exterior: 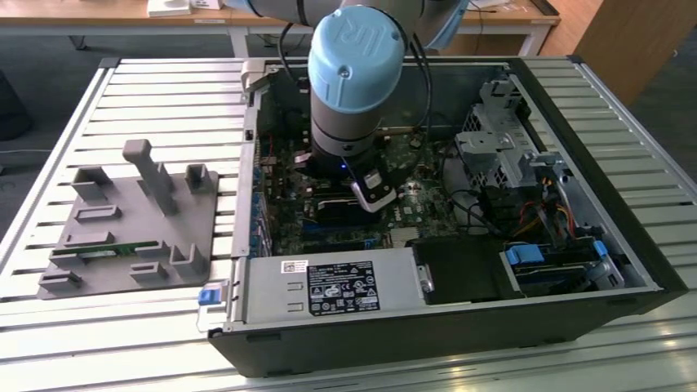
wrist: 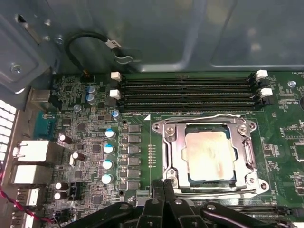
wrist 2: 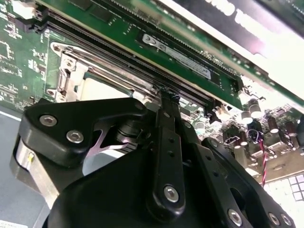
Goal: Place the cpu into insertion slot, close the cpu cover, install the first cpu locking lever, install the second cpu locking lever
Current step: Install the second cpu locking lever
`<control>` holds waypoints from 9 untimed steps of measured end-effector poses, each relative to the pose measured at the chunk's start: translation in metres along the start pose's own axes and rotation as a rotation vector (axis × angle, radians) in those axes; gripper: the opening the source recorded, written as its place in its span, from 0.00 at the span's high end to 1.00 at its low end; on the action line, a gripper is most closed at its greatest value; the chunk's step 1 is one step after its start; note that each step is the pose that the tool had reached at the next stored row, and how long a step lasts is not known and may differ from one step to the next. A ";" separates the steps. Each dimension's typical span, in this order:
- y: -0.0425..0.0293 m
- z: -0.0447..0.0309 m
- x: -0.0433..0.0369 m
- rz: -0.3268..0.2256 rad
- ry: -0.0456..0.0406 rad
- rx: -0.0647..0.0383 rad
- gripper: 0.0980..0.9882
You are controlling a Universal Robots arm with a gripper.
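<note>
The cpu [wrist: 209, 153] lies flat in its socket on the green board, dull silvery top showing. The cpu cover [wrist: 173, 152] is down around it as a metal frame. One wire locking lever [wrist: 204, 116] runs along the socket side nearest the memory slots. The other lever [wrist: 213, 192] lies along the opposite side. My gripper [wrist: 164, 186] is shut, its black fingertips touching the socket corner at the end of that second lever; I cannot tell whether it pinches the wire. In the second wrist view the gripper [wrist 2: 167, 95] points at the socket's edge. The exterior view has the gripper [exterior: 368, 196] low inside the case.
Memory slots [wrist: 190, 92] run beside the socket and a row of capacitors [wrist: 108, 156] flanks it. The open computer case holds a power supply [exterior: 326, 286], a drive cage [exterior: 501, 139] and cables [exterior: 544, 212]. A grey fixture [exterior: 130, 220] sits on the slatted table at the exterior view's left.
</note>
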State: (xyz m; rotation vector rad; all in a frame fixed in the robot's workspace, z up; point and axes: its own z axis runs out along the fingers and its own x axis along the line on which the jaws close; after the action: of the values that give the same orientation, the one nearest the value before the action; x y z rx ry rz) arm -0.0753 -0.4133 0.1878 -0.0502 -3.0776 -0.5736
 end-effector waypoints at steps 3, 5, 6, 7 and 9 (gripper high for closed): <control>0.0000 0.0007 0.0010 0.000 0.0001 -0.003 0.99; 0.0003 0.0014 0.0011 0.000 0.0001 -0.005 0.99; 0.0005 0.0019 0.0011 0.000 0.0002 -0.006 0.99; 0.0006 0.0021 0.0011 0.000 0.0003 -0.006 0.99; 0.0006 0.0024 0.0012 0.000 0.0003 -0.009 0.99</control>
State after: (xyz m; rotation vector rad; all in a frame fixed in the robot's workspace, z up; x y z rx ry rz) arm -0.0765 -0.4118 0.1859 -0.0501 -3.0748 -0.5875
